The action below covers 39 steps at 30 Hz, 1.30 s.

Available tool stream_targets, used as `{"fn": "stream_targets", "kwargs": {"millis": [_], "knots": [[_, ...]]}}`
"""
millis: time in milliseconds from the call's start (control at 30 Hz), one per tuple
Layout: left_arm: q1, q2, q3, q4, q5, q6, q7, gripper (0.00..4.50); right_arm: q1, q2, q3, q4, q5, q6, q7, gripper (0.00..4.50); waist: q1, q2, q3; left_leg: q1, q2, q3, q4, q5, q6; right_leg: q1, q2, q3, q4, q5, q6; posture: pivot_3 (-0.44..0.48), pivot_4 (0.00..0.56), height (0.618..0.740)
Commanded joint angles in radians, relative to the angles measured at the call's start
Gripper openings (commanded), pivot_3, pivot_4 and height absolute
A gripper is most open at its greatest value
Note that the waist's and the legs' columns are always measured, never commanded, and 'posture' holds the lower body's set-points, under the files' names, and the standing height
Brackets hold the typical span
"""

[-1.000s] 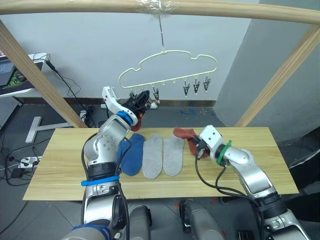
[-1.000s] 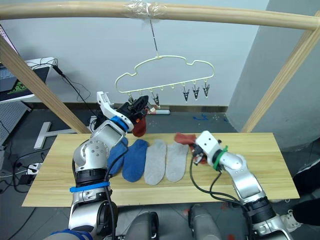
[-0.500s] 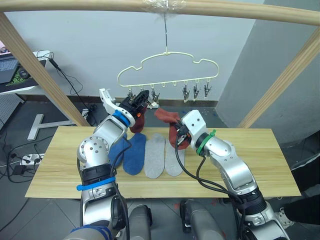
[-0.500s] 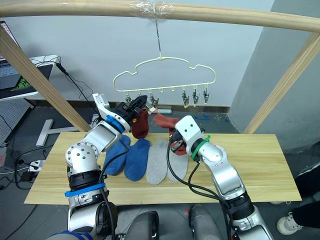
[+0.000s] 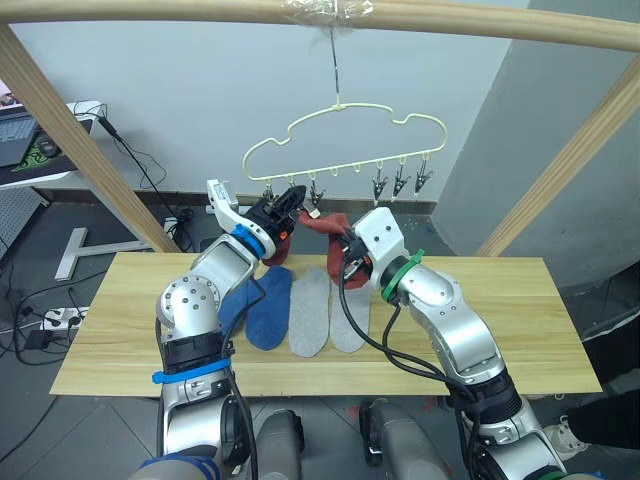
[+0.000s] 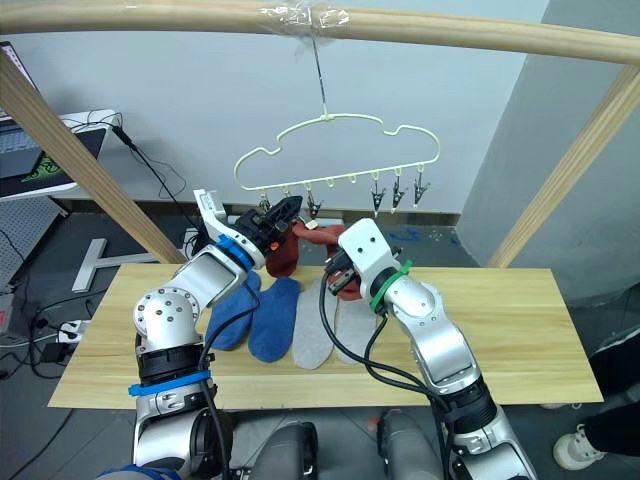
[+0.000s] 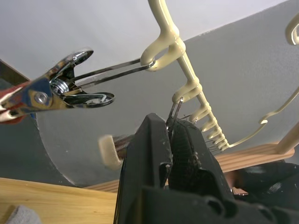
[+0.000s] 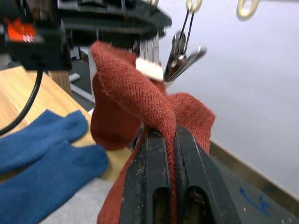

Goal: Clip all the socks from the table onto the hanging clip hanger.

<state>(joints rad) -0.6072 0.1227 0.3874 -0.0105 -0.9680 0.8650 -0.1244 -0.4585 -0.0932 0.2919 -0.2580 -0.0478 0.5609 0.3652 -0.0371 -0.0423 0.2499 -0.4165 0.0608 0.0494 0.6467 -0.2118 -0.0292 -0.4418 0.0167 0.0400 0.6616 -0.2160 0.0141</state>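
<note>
Left gripper (image 7: pixel 170 140): shut tight on a clip (image 7: pixel 174 112) of the hanger (image 5: pixel 345 135) | Right gripper (image 8: pixel 169 140): pinching a red sock (image 8: pixel 140 100), just at 3 o'clock of the left one | Wrist view: second red sock (image 8: pixel 110 119) hangs clipped behind | Table (image 5: pixel 520 310): two blue socks (image 5: pixel 265 305), two grey socks (image 5: pixel 325 315)

Long counter (image 5: pixel 500 320) of light wooden planks, running crosswise beneath the pole frame. Four socks flat on it in a tight side-by-side row near the middle: two blue socks (image 5: pixel 262 308) toward the left, two light grey socks (image 5: pixel 310 312) just beside them. Bare wood on both sides of the row.
</note>
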Motion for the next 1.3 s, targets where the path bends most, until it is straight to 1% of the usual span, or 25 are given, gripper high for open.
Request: {"fn": "stream_targets", "kwargs": {"millis": [33,67,133,300,400,433,500,600,700,767,800,833,867,933,967,1000,1033,1067,1133,1200,1300], "knots": [[0.013,0.013,-0.014,-0.044,0.020,-0.040,-0.009,0.73,-0.018,0.008,-0.014,-0.019,0.020,0.003,0.000,0.00,0.000,0.000,0.000,0.000,0.000,0.000,0.000,0.000,0.000,0.000,0.000,0.000,0.000,0.000,0.000,0.011,0.208,0.740],[0.016,0.013,-0.004,-0.046,0.002,-0.037,-0.011,0.91,-0.018,0.010,-0.014,-0.016,0.023,0.005,0.002,0.00,0.000,0.000,0.000,0.000,0.000,0.001,0.000,0.000,0.000,0.000,0.000,0.000,0.000,0.000,0.000,0.011,0.208,0.740],[0.021,0.015,0.005,-0.058,-0.027,-0.027,-0.007,1.61,-0.015,0.012,-0.014,-0.015,0.031,0.012,0.007,0.00,0.002,0.000,0.000,0.000,0.000,0.001,0.000,0.000,0.000,0.000,0.000,0.000,0.000,0.000,0.000,0.017,0.211,0.740],[0.040,0.039,0.014,-0.087,-0.058,-0.002,0.002,3.12,-0.016,0.021,-0.012,-0.009,0.058,0.026,0.014,0.00,0.005,0.000,0.000,-0.001,0.000,0.000,0.000,0.000,0.000,0.000,0.000,0.000,-0.001,0.000,0.000,0.028,0.211,0.740],[0.074,0.085,0.031,-0.137,-0.098,0.038,0.015,4.06,-0.018,0.040,-0.012,-0.004,0.096,0.045,0.037,0.00,0.004,0.000,0.000,-0.001,0.000,0.000,0.000,0.000,0.000,0.000,0.000,0.000,-0.001,0.000,0.000,0.031,0.209,0.740],[0.095,0.116,0.019,-0.162,-0.083,0.048,0.005,4.42,-0.018,0.048,-0.011,-0.001,0.120,0.058,0.053,0.00,0.003,0.000,0.000,-0.001,0.001,0.000,0.000,0.000,0.000,0.000,0.000,0.000,-0.001,0.000,0.000,0.031,0.209,0.740],[0.118,0.152,0.000,-0.188,-0.066,0.055,-0.005,4.47,-0.018,0.055,-0.010,0.002,0.147,0.074,0.069,0.00,0.004,0.000,0.000,0.000,0.001,0.000,-0.001,0.000,0.000,-0.001,0.000,0.000,-0.001,0.000,0.000,0.031,0.209,0.740],[0.178,0.219,-0.012,-0.262,-0.042,0.039,-0.043,4.50,-0.019,0.101,-0.045,0.017,0.208,0.124,0.059,0.73,0.006,0.000,0.000,-0.001,0.001,-0.001,-0.001,0.000,0.000,-0.001,0.000,0.000,-0.001,0.000,-0.001,0.044,0.209,0.740],[0.198,0.266,-0.017,-0.316,-0.032,0.023,-0.065,4.50,-0.016,0.136,-0.085,0.030,0.267,0.185,0.055,1.79,0.008,0.000,0.000,-0.001,0.001,-0.001,-0.001,0.000,0.000,-0.001,-0.001,0.000,-0.001,-0.001,-0.001,0.059,0.211,0.740],[0.208,0.314,-0.071,-0.357,0.035,-0.007,-0.104,4.50,0.018,0.091,-0.071,0.017,0.271,0.190,0.085,2.49,0.012,0.000,0.000,-0.001,0.001,-0.001,-0.001,0.000,0.000,-0.001,-0.001,-0.001,-0.001,-0.001,-0.001,0.063,0.212,0.740],[0.220,0.340,-0.118,-0.381,0.096,-0.037,-0.125,4.50,0.039,0.062,-0.066,0.002,0.272,0.192,0.100,2.49,0.016,0.000,0.000,-0.001,0.000,-0.001,-0.001,0.000,0.000,-0.001,-0.001,-0.001,-0.001,-0.001,-0.001,0.064,0.212,0.740],[0.233,0.360,-0.165,-0.404,0.156,-0.075,-0.147,4.50,0.057,0.037,-0.066,-0.014,0.275,0.195,0.110,2.92,0.017,-0.001,-0.001,-0.001,0.000,-0.001,-0.001,0.000,0.000,0.000,-0.001,-0.001,-0.002,-0.001,-0.001,0.064,0.212,0.740],[0.242,0.370,-0.195,-0.414,0.197,-0.106,-0.163,4.50,0.066,0.022,-0.067,-0.023,0.280,0.198,0.114,3.03,0.019,-0.001,0.000,-0.001,0.000,0.000,-0.001,0.000,0.000,0.000,-0.001,0.000,-0.004,-0.001,-0.001,0.064,0.212,0.740],[0.249,0.364,-0.223,-0.414,0.242,-0.149,-0.173,4.50,0.073,-0.001,-0.066,-0.034,0.288,0.195,0.116,3.62,0.021,-0.001,0.000,-0.001,0.000,0.002,-0.002,0.000,0.000,-0.001,-0.002,0.001,-0.005,-0.001,-0.002,0.060,0.215,0.740],[0.245,0.350,-0.264,-0.403,0.295,-0.203,-0.184,4.50,0.078,-0.025,-0.077,-0.055,0.298,0.185,0.130,4.05,0.021,-0.001,0.000,-0.002,0.000,0.002,-0.002,0.000,0.000,-0.001,-0.003,0.001,-0.005,-0.001,-0.002,0.047,0.217,0.740],[0.242,0.340,-0.294,-0.395,0.336,-0.243,-0.195,4.50,0.081,-0.043,-0.085,-0.071,0.305,0.177,0.141,4.33,0.021,-0.001,0.000,-0.003,0.000,0.002,-0.002,0.000,0.000,-0.002,-0.002,0.001,-0.005,-0.001,-0.002,0.047,0.217,0.740],[0.240,0.332,-0.313,-0.386,0.367,-0.273,-0.206,4.50,0.082,-0.054,-0.088,-0.080,0.310,0.172,0.147,4.42,0.021,-0.001,0.000,-0.003,0.000,0.002,-0.002,0.000,0.000,-0.002,-0.002,0.001,-0.005,-0.001,-0.002,0.033,0.217,0.740],[0.235,0.315,-0.351,-0.372,0.405,-0.310,-0.216,4.31,0.083,-0.074,-0.106,-0.101,0.322,0.172,0.155,4.47,0.021,-0.001,0.000,-0.003,0.000,0.002,-0.002,0.000,0.000,-0.002,-0.002,0.001,-0.004,-0.001,-0.002,0.033,0.217,0.740],[0.219,0.279,-0.399,-0.332,0.467,-0.367,-0.220,3.89,0.079,-0.106,-0.129,-0.131,0.343,0.177,0.167,4.50,0.020,-0.001,0.000,-0.003,0.001,0.002,-0.002,0.000,0.000,-0.002,-0.001,0.001,-0.004,-0.001,-0.002,0.009,0.220,0.740],[0.190,0.229,-0.445,-0.262,0.545,-0.434,-0.203,3.32,0.077,-0.151,-0.154,-0.171,0.368,0.189,0.193,4.50,0.021,-0.001,0.000,-0.002,0.001,0.002,-0.002,0.000,0.000,-0.002,-0.001,0.000,-0.004,-0.001,-0.002,0.009,0.220,0.740],[0.171,0.190,-0.469,-0.201,0.612,-0.498,-0.208,3.32,0.071,-0.184,-0.170,-0.196,0.400,0.203,0.205,4.50,0.017,-0.001,0.000,-0.003,0.000,0.002,-0.002,0.000,0.000,-0.002,-0.001,0.001,-0.004,-0.001,-0.002,-0.011,0.220,0.740]]}}
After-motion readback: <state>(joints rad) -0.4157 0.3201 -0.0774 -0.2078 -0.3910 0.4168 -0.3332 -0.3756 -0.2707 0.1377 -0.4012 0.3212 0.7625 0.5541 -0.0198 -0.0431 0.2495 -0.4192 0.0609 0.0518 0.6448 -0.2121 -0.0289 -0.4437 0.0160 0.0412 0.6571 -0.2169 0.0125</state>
